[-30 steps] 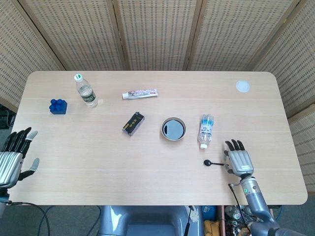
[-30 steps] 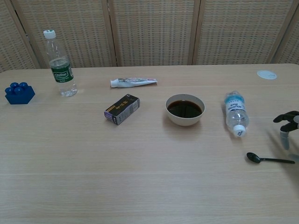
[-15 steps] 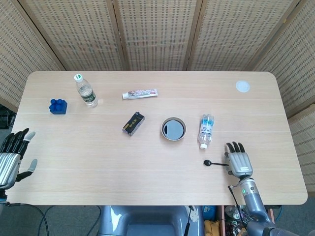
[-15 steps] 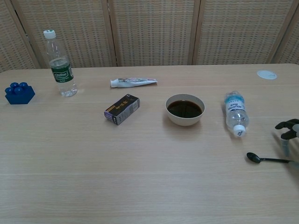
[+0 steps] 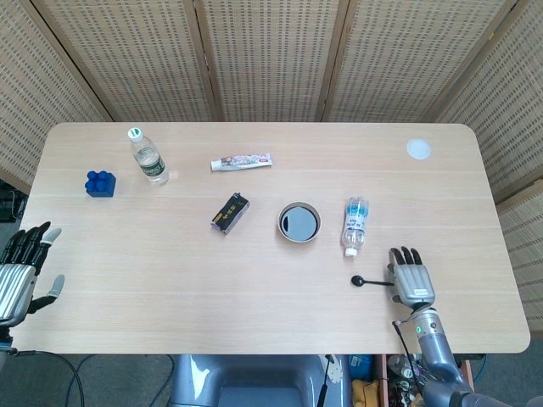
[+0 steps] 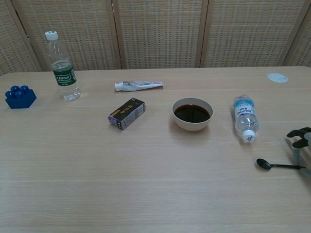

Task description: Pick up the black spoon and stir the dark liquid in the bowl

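Note:
The black spoon lies flat on the table near the front right, bowl end pointing left. My right hand hovers over the handle's right end, fingers half curled, holding nothing. A white bowl of dark liquid stands at the table's middle, left of and behind the spoon. My left hand is off the table's left edge, fingers spread and empty; the chest view does not show it.
A small water bottle lies between bowl and spoon. A dark box, a toothpaste tube, an upright bottle and a blue block stand further left. A white disc lies at the back right.
My right hand has dropped a little, staying over the spoon handle. My left hand has stayed in place. The spoon has not moved.

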You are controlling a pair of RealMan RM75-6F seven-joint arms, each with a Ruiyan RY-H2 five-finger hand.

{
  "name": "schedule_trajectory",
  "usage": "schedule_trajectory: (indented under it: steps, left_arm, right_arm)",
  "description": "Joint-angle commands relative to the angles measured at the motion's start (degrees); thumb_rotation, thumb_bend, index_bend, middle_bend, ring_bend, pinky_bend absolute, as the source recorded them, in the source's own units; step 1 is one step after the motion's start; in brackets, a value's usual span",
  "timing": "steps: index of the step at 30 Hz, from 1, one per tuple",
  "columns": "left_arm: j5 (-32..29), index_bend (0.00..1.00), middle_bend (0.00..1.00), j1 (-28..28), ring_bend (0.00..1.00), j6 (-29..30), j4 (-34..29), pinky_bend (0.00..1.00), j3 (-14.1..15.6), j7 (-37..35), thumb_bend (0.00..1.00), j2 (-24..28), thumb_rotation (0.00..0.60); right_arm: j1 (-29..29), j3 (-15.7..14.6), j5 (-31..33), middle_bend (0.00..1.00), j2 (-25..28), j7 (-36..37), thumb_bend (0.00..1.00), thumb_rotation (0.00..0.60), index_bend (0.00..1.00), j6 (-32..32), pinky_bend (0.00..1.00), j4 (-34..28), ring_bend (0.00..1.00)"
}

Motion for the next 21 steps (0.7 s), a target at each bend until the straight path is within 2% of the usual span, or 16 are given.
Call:
schedule_trajectory:
  steps: [1, 13, 21]
  left_arm:
    - [0.0, 0.0, 0.0, 0.0, 0.0, 0.0, 0.0, 0.0, 0.1, 0.1, 0.44, 0.0, 0.6]
    - [-0.1, 0.0, 0.0, 0.0, 0.0, 0.0, -0.3, 0.0, 0.1, 0.4, 0.44, 0.1, 0.6]
    - [-0.1, 0.0, 0.0, 0.0, 0.0, 0.0, -0.2, 0.0, 0.1, 0.4, 0.44, 0.0, 0.6]
  right_arm:
    - [0.1, 0.1, -0.1, 0.17, -0.1, 0.2, 0.49, 0.6, 0.54, -0.2, 0.01, 0.2, 0.0]
    - [0.1, 0.4, -0.2, 0.18, -0.4, 1.1, 0.49, 0.6, 0.54, -0.9, 0.01, 0.8, 0.0]
    - [0.0, 0.5, -0.6, 0.23, -0.7, 2.1, 0.55, 0.6, 0.56, -1.1, 0.01, 1.6, 0.0]
